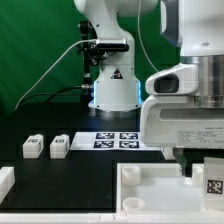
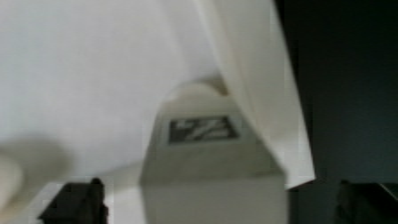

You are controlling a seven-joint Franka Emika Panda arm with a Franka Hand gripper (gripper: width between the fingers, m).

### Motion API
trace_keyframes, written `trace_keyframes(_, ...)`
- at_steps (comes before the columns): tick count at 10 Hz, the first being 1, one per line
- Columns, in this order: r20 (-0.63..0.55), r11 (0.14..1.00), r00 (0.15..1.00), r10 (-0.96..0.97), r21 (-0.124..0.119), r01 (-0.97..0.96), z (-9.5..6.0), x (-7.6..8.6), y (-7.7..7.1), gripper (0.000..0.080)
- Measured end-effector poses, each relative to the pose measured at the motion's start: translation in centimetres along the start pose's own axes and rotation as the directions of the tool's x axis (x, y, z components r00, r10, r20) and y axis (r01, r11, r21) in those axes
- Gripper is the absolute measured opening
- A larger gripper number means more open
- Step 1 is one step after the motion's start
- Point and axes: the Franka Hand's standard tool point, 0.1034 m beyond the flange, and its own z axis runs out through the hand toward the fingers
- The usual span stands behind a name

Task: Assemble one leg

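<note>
Now, table: black top (image 1: pixel 70 170), running back to the arm's base
Backdrop: green curtain (image 1: pixel 45 50) across the rear, a white cable hanging down in front of it
Arm base: white column (image 1: pixel 112 85) standing at the far middle of the table
Marker board: flat white sheet (image 1: pixel 118 139) with four black-and-white tags, lying just in front of the base
Spare legs: two small white blocks (image 1: pixel 33 147) and (image 1: pixel 59 147) side by side on the exterior view's left, apart from each other, tags facing forward
Tray: big white rimmed piece (image 1: pixel 145 195) at the near edge, towards the exterior view's right
Gripper: (image 1: pixel 195 160) low over the tray on the exterior view's right, and the wrist view catches only the dark fingertips (image 2: pixel 75 200); they sit wide open and hold nothing
Leg: white block with a tag (image 1: pixel 213 185) right under the gripper at the tray; in the wrist view its tag (image 2: pixel 201 129) faces the camera beside the tray's white rim
Near left corner: another white piece (image 1: pixel 5 180), partly out of frame
</note>
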Motion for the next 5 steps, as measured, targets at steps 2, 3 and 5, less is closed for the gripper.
trace_keyframes(2, 0.002, 0.999, 0.999, 0.050, 0.000, -0.050, 0.08, -0.12, -0.10, 0.0604)
trace_keyframes(3, 0.003, 0.992, 0.992, 0.129, 0.002, -0.129, 0.10, -0.15, -0.14, 0.0467)
trace_keyframes(5, 0.008, 0.950, 0.950, 0.313, 0.003, -0.313, 0.18, -0.23, -0.02, 0.0320)
